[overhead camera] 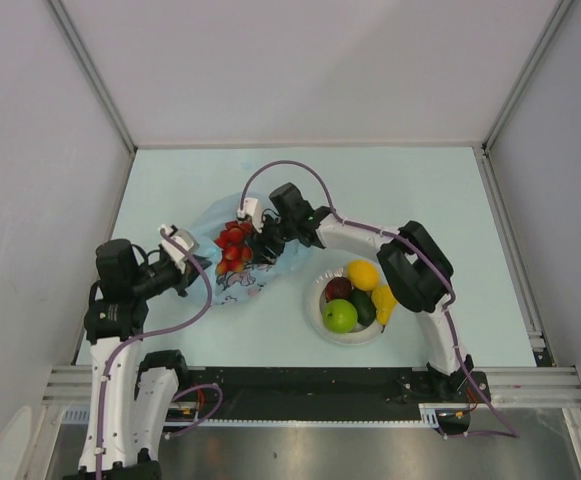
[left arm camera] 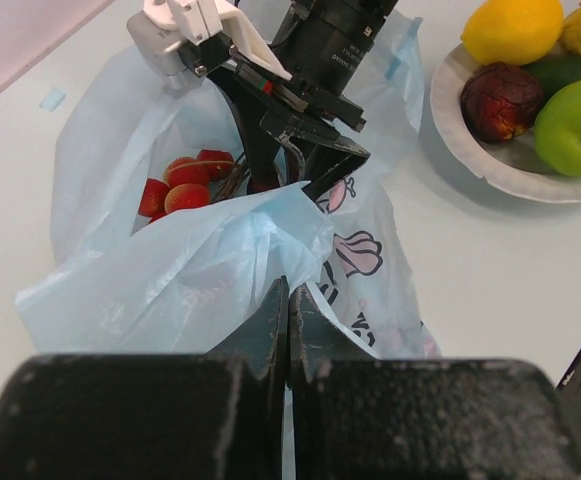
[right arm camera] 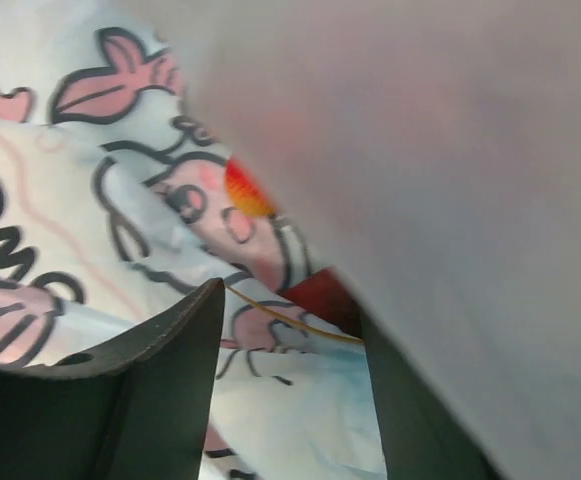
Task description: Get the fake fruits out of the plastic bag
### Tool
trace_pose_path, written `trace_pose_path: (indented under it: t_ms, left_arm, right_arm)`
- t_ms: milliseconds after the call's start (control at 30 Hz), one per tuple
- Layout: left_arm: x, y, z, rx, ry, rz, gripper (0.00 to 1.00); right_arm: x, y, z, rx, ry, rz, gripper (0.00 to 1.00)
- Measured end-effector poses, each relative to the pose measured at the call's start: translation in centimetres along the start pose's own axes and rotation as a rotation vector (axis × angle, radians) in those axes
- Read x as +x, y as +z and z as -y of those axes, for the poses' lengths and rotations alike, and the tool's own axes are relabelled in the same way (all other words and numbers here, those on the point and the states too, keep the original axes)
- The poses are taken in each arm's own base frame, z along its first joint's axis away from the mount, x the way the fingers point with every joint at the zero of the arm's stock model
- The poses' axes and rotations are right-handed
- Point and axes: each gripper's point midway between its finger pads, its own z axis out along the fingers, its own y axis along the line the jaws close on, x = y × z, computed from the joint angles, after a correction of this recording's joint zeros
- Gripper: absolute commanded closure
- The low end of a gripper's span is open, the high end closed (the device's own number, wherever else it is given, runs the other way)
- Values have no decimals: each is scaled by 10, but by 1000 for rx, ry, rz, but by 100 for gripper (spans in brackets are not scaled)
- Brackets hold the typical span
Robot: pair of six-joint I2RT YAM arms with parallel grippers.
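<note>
Altogether there were six fake fruits and one plastic bag [overhead camera: 240,287]. Five fruits lay on the single white plate [overhead camera: 320,323]: one lemon [overhead camera: 361,274], one banana [overhead camera: 384,302], one maroon fruit [overhead camera: 338,288], one avocado [overhead camera: 364,307] and one green apple [overhead camera: 340,317]. The sixth, a bunch of red grapes [left arm camera: 184,184], sat inside the bag, left of the plate. The left gripper [left arm camera: 288,300] was closed, pinching the bag's edge, and only the left wrist view showed this clearly. The right gripper [right arm camera: 290,310] was inside the bag's mouth with its fingers apart, clamping nothing. Its own camera showed only printed film and a bit of red.
</note>
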Motion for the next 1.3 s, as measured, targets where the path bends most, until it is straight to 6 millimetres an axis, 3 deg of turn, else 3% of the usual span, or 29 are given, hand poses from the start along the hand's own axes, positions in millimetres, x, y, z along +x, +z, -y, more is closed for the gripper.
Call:
trace_pose_path:
  t_ms: [267, 533, 600, 733, 767, 833, 933, 1067, 1300]
  left_arm:
    - [5, 3, -4, 0, -3, -18, 100]
    - [10, 4, -5, -5, 26, -39, 100]
    - [11, 5, -6, -9, 27, -42, 100]
    - [13, 5, -6, -11, 27, -46, 100]
    - [13, 5, -6, -11, 28, -47, 100]
    - [13, 5, -7, -11, 30, -48, 100]
    - [13, 5, -6, -10, 33, -48, 100]
    - [13, 5, -7, -11, 35, -48, 100]
    - [13, 6, -6, -9, 33, -50, 100]
  right_arm:
    - [9, 0, 30, 224, -153, -100, 50]
    - [31, -19, 45, 297, -234, -224, 63]
    - [33, -21, 47, 296, -240, -235, 59]
    - [37, -27, 53, 305, -197, -239, 28]
    - [38, -29, 55, 313, -180, -238, 26]
    - [34, -33, 62, 342, -123, -223, 25]
    - [22, -40, 74, 379, -55, -183, 32]
    - [13, -42, 81, 400, -5, -149, 30]
    - [32, -23, 78, 389, 12, -191, 27]
